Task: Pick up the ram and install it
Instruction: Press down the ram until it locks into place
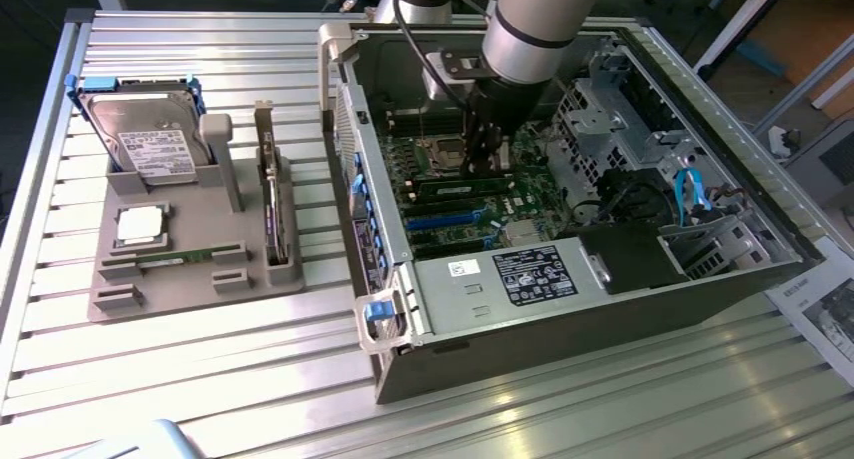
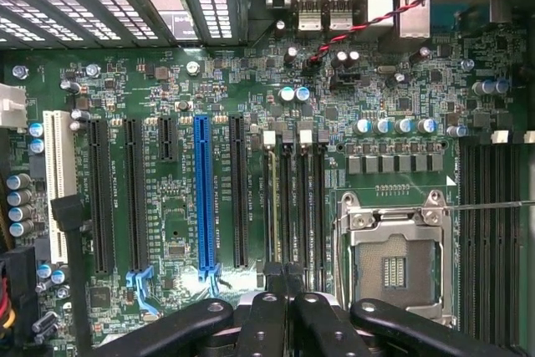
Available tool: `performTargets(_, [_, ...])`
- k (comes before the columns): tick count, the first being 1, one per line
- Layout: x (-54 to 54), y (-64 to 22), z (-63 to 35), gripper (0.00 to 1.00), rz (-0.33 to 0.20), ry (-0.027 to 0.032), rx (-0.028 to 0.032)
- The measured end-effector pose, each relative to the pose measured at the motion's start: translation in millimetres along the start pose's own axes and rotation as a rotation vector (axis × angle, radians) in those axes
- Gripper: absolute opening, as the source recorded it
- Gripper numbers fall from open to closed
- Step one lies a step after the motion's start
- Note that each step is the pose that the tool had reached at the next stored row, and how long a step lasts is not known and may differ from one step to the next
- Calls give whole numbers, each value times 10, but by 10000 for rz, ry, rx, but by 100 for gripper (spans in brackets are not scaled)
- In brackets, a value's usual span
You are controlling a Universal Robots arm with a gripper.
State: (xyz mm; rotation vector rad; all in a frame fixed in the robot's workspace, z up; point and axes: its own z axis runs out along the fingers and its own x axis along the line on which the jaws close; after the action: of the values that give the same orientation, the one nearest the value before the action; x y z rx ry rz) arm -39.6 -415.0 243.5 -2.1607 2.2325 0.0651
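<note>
We see a ribbed metal counter (image 1: 187,379) carrying an open computer case (image 1: 561,309) lying on its side, its green motherboard (image 1: 461,194) exposed. On the exterior view's left of the case sits a grey parts holder (image 1: 187,249) with a hard drive (image 1: 147,144) standing at its far end, a square silver processor (image 1: 142,226) lying flat, a dark card (image 1: 274,214) standing on edge, and one green ram stick (image 1: 200,253) lying in a slot near the holder's front. The arm (image 1: 534,29) reaches down into the case, and we find its end effector (image 1: 483,159) low over the board with its black fingers (image 2: 267,323) pressed together. In the wrist view they sit directly above the memory slots (image 2: 292,206), just beside the empty processor socket (image 2: 397,261) and near a blue expansion slot (image 2: 202,198). A second ram stick (image 1: 461,189) appears to sit on the board just below the end effector; the fingers do not pinch it, but we cannot tell whether they press on it.
</note>
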Motion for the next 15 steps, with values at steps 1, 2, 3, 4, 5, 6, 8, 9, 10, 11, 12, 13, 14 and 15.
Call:
performTargets(1, [0, 0, 0, 10, 0, 1, 0])
performTargets(2, [0, 0, 1, 10, 0, 0, 0])
performTargets(3, [0, 2, 4, 10, 0, -2, 2])
performTargets(4, [0, 5, 9, 10, 2, -4, 6])
performTargets(5, [1, 9, 13, 10, 1, -3, 9])
performTargets(6, [1, 13, 17, 10, 0, -1, 11])
performTargets(8, [2, 19, 22, 10, -1, 0, 12])
performTargets(9, [2, 19, 22, 10, -2, 1, 11])
performTargets(10, [2, 19, 22, 10, -2, 0, 12])
performTargets(11, [2, 19, 23, 10, -1, -1, 12])
performTargets(12, [2, 20, 24, 10, 0, -1, 12])
performTargets(13, [2, 19, 28, 10, -1, -3, 13])
performTargets(14, [2, 19, 31, 10, 0, -4, 13])
performTargets(15, [2, 19, 34, 10, -1, -2, 13])
